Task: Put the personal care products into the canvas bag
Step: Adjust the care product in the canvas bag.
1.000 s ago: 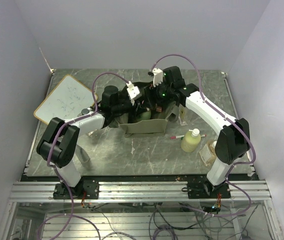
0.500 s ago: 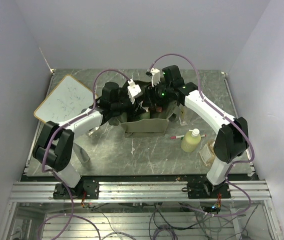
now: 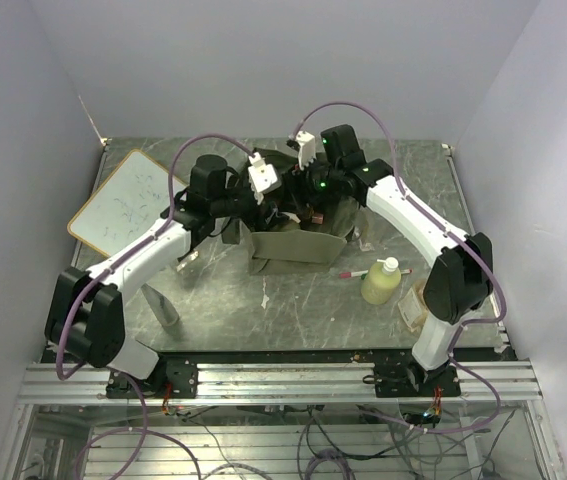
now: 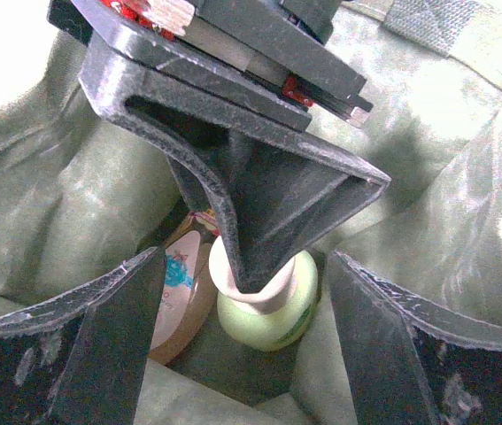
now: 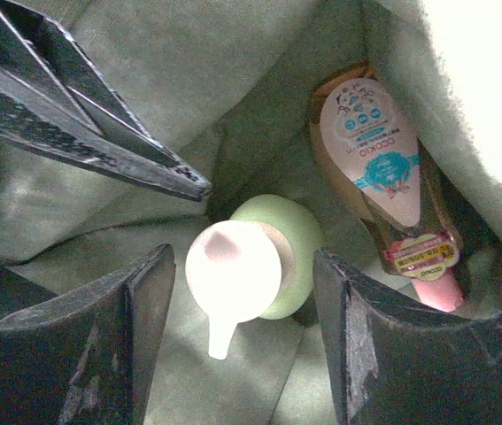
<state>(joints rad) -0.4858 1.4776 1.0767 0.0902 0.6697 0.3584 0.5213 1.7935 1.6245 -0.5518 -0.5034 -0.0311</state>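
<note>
The olive canvas bag (image 3: 293,248) stands mid-table, with both grippers over its open top. Inside it a yellow-green bottle with a white pump cap (image 5: 233,266) stands upright beside a slim orange bottle (image 5: 392,204). My right gripper (image 5: 237,328) is open, its fingers on either side of the pump cap and clear of it. My left gripper (image 4: 246,301) is open just above the same bottle (image 4: 273,314), with bag cloth (image 4: 73,195) around it. A second yellow-green bottle (image 3: 381,282) stands on the table to the right of the bag. The black-lidded jar is out of view.
A red-green-white pen (image 3: 353,273) lies beside the outside bottle. An amber bottle (image 3: 413,305) sits by the right arm's base. A grey tube (image 3: 166,308) lies at the front left. The wood-framed whiteboard (image 3: 128,200) lies at the back left.
My left arm has stretched farther back and up over the bag. My right gripper has shifted slightly left above the opening. The bag's near wall has moved a little.
</note>
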